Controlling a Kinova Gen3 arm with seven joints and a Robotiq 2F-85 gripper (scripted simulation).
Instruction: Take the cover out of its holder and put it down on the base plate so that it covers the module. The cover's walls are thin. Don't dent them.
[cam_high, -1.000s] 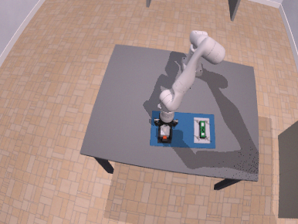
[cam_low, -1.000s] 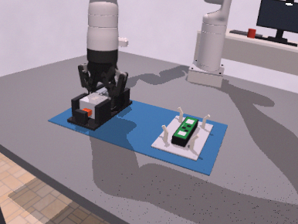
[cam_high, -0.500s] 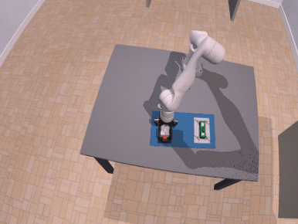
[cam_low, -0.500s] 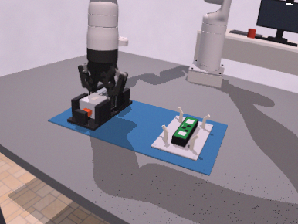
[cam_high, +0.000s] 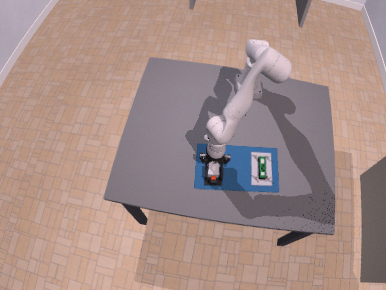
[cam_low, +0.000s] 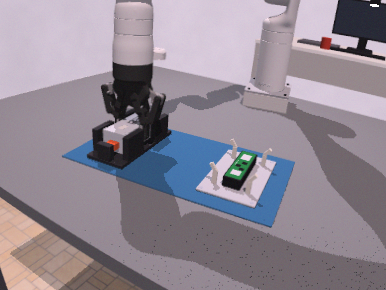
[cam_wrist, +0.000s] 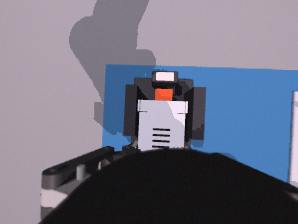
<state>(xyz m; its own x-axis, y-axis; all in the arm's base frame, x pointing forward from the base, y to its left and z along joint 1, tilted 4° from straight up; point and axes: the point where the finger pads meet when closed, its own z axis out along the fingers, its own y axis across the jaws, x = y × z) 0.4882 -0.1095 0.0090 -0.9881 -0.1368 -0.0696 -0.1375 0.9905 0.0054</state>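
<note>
The pale grey cover sits upright in the black holder, between its dark side walls. Dark slots show on its top in the wrist view. My gripper points down over the cover, its fingers against the two long sides; it is shut on the cover. The fingertips are partly hidden by the holder and the gripper body. The green-topped module stands on the white base plate, uncovered.
Several slanted pale posts stand around the module on the base plate. An orange block is at the holder's front end. The holder and base plate rest on a blue mat on the grey table.
</note>
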